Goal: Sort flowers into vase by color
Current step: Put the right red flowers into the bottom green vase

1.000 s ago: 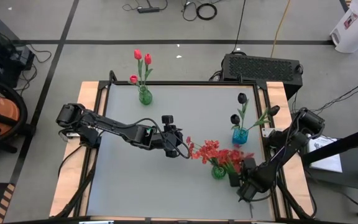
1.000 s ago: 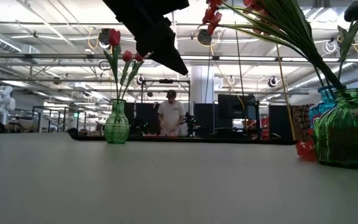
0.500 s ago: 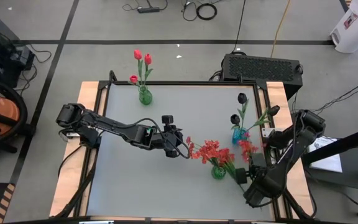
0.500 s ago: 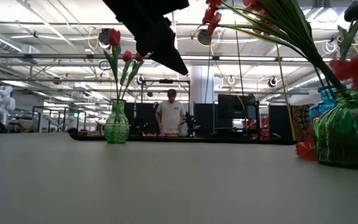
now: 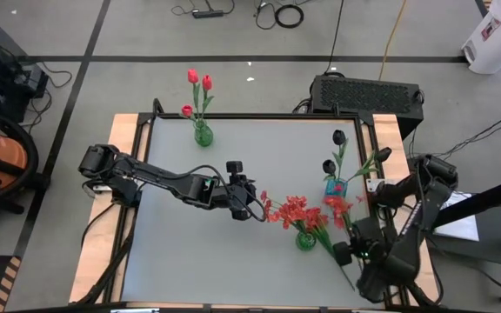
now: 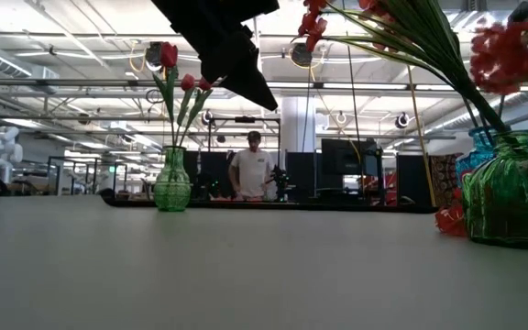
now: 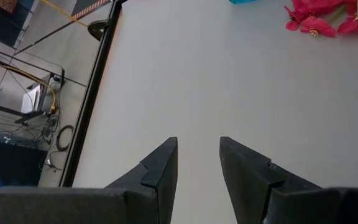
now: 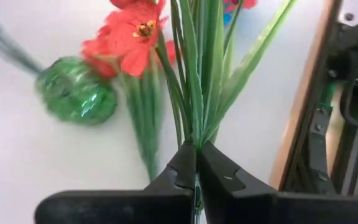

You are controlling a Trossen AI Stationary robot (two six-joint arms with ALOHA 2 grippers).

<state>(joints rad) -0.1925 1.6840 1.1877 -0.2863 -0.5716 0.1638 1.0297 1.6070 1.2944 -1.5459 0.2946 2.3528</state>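
My right gripper (image 5: 344,253) is shut on a bunch of small red blossoms (image 5: 342,207) with green stems, held up near the table's right edge between a green vase (image 5: 305,240) and a blue vase (image 5: 333,188). The green vase holds more red blossoms (image 5: 292,211). The blue vase holds black tulip buds (image 5: 338,137). A second green vase (image 5: 202,134) at the far edge holds red-pink tulips (image 5: 197,81). My left gripper (image 5: 256,209) hangs open over the table's middle, nothing between its fingers (image 7: 160,168). My right gripper pinches the bunch's green stems and leaves (image 8: 194,134) between its two fingers, below the blossoms (image 8: 132,28). The fingers slant down from above and lie across the stems. The bunch is lifted clear of the table, its blossoms pointing toward the far edge.
The table's left and near parts are bare grey surface (image 5: 190,252). A dark box (image 5: 365,92) sits beyond the far right corner. In the low view a person (image 6: 251,170) stands in the room behind the table. A red blossom (image 6: 449,220) lies low beside the green vase (image 6: 511,188).
My right gripper has risen and tipped, staying shut on the stems. The bunch of red blossoms has gone up with it, from beside the green vase toward the blue vase and the far edge.
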